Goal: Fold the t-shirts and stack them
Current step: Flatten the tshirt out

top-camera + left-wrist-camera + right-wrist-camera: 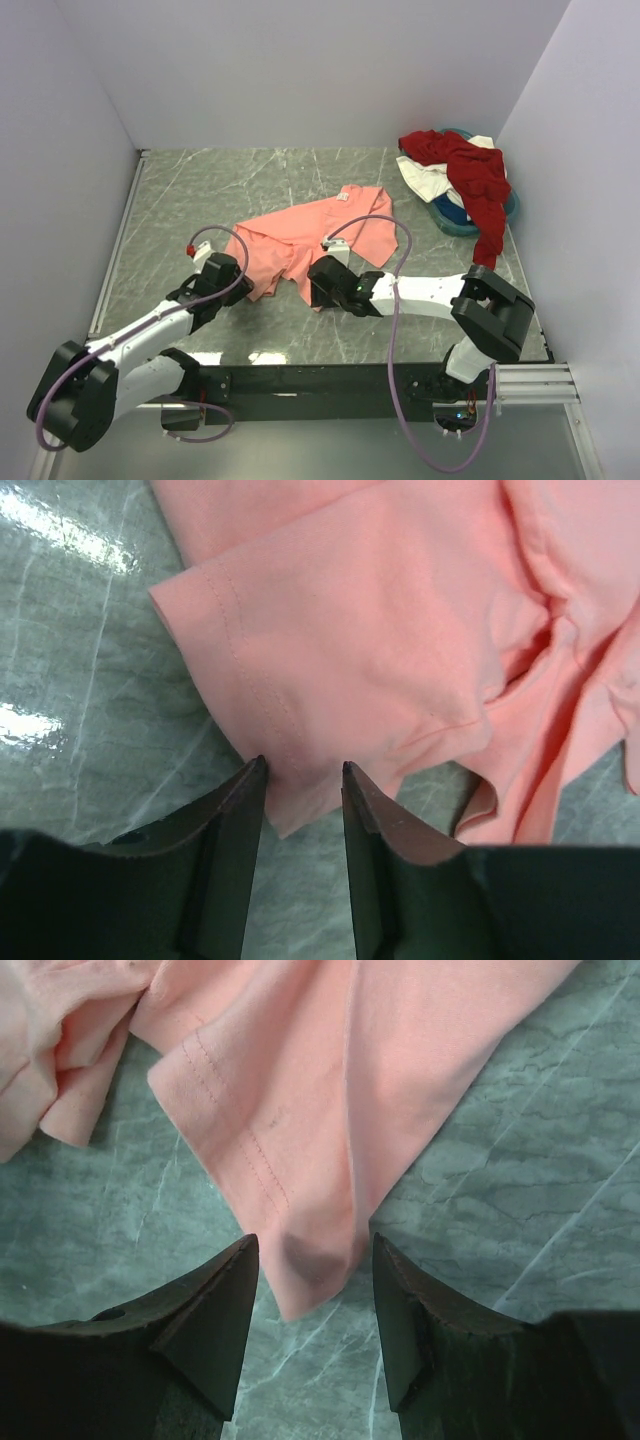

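The salmon-pink t-shirt (pixel 300 235) lies crumpled and partly spread in the middle of the table. My left gripper (pixel 243 290) is at its near left edge. In the left wrist view the gripper (pixel 304 778) is open, with a hemmed sleeve corner of the shirt (pixel 380 630) lying between the jaws. My right gripper (pixel 318 288) is at the shirt's near edge. In the right wrist view it (pixel 314 1260) is open around a hanging hemmed corner of the shirt (pixel 300 1080). The dark red t-shirt (pixel 475 175), white t-shirt (pixel 425 180) and dark blue t-shirt (pixel 455 215) lie heaped at the back right.
The green marbled table (pixel 200 190) is walled by white panels at the back and both sides. The heap of shirts sits against the right wall. Purple cables loop over both arms near the pink shirt.
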Available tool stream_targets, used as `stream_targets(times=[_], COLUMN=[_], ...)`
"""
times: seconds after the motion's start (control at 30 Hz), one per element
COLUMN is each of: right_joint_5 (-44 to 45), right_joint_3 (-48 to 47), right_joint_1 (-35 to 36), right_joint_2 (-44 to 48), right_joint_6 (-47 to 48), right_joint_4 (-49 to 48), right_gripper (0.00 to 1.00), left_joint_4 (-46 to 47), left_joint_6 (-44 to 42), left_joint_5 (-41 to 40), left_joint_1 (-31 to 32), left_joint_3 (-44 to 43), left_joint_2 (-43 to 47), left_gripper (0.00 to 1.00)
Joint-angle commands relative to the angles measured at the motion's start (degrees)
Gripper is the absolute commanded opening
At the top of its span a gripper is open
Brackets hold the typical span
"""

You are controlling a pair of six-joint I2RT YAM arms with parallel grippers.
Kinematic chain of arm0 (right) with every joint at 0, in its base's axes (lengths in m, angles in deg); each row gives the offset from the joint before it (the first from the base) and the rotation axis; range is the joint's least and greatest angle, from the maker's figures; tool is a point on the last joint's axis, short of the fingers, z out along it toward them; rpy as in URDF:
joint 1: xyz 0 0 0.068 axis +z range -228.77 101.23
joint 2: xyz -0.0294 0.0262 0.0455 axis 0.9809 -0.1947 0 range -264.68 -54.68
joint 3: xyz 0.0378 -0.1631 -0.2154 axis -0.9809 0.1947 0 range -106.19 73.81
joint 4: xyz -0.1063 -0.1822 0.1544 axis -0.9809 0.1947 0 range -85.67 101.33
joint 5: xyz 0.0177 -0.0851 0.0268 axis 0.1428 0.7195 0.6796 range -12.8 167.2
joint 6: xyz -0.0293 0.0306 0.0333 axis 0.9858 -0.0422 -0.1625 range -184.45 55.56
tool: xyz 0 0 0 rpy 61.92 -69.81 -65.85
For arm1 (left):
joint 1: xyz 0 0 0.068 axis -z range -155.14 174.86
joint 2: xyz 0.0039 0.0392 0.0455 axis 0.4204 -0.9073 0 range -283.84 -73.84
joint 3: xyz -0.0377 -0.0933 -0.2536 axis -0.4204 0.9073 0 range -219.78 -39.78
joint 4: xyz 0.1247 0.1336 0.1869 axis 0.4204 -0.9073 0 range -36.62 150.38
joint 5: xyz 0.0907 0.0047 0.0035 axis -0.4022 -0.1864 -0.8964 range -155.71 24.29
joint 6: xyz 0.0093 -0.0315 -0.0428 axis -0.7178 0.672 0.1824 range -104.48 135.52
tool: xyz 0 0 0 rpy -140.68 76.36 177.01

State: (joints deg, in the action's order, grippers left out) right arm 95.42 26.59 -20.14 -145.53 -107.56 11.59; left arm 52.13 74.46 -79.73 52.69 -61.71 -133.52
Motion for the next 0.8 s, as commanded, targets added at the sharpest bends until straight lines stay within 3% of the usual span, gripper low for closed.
stream_targets(times=[0.0,0.27,0.77], right_joint_5=[1.91,0.68,0.85], right_joint_3=[0.11,0.11,-0.41], right_joint_1=[0.34,0.43,0.34], right_joint_2=[0.32,-2.31,-2.76], right_joint_6=[-1.1,-1.8,-1.54], right_joint_4=[-1.11,-2.61,-2.43], right_gripper=[0.56,0.48,0.21], left_joint_4=[-1.33,-1.33,2.01], left_joint_6=[-1.54,-1.9,-0.4], left_joint_5=[0.22,2.77,5.32], left_joint_1=[-0.24,-0.24,-0.15], left_joint_3=[0.57,1.98,3.74], left_joint_2=[4.21,5.72,3.08], left_gripper=[0.43,0.45,0.46])
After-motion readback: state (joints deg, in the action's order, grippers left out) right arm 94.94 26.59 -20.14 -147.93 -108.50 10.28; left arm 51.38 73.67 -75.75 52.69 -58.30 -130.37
